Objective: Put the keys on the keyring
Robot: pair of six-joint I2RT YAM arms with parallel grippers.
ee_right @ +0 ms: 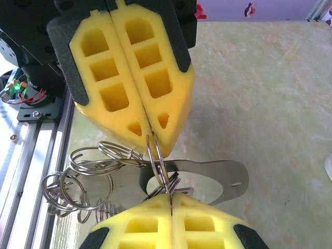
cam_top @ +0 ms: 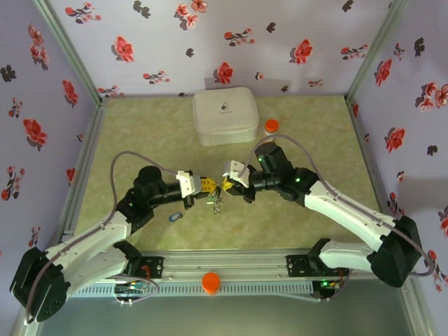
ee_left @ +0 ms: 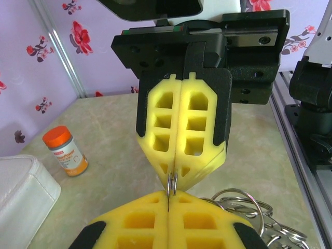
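Note:
Above the table's front middle, my two grippers meet tip to tip. The left gripper (cam_top: 204, 185) (ee_left: 168, 195) is shut on a thin metal split ring of the keyring (ee_left: 173, 183) (ee_right: 157, 158). From the other side, my right gripper (cam_top: 228, 183) (ee_right: 171, 196) is shut on the same ring. More linked rings (ee_right: 83, 179) (ee_left: 244, 205) (cam_top: 215, 203) hang below and beside the jaws. A flat metal tag (ee_right: 218, 179) with a small hole hangs off the ring. One key with a blue head (cam_top: 175, 217) lies on the table, left of the grippers.
A white square case (cam_top: 224, 117) (ee_left: 21, 192) stands at the back middle. To its right is a pill bottle with an orange cap (cam_top: 271, 127) (ee_left: 66, 151). An orange knob (cam_top: 211, 281) sits on the front rail (cam_top: 231, 269). Flowered walls close in three sides.

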